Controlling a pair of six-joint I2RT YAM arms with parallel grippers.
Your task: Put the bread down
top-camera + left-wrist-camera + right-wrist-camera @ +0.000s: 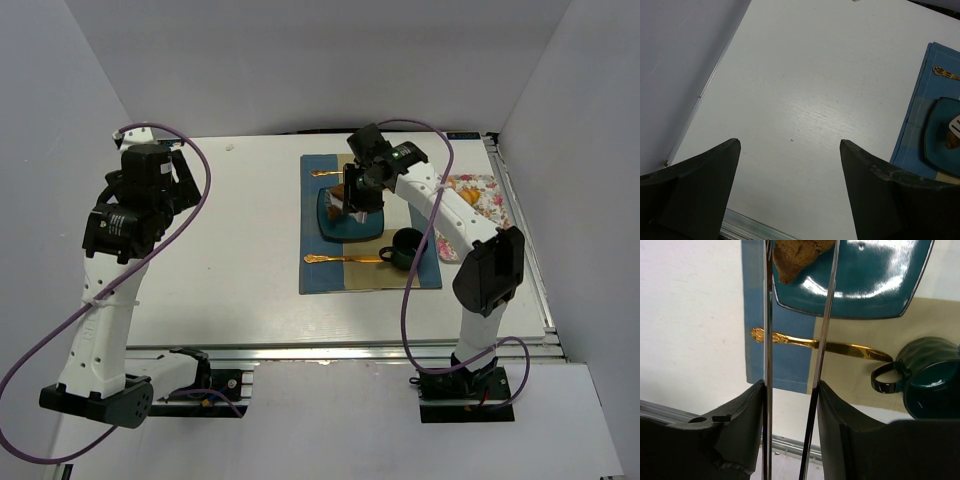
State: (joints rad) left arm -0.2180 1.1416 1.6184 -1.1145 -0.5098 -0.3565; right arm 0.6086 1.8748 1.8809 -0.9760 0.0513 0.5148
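The bread is a small brown pastry pinched between the tips of metal tongs, just above the left part of the teal square plate. My right gripper is shut on the tongs' two arms. From above, the right gripper hangs over the plate, with the bread showing beneath it. My left gripper is open and empty over bare table at the left. In its view the plate and the bread show at the far right.
A blue and tan placemat lies under the plate. A gold utensil lies in front of the plate and another behind it. A dark green mug stands right of the plate. A floral cloth lies at the right edge.
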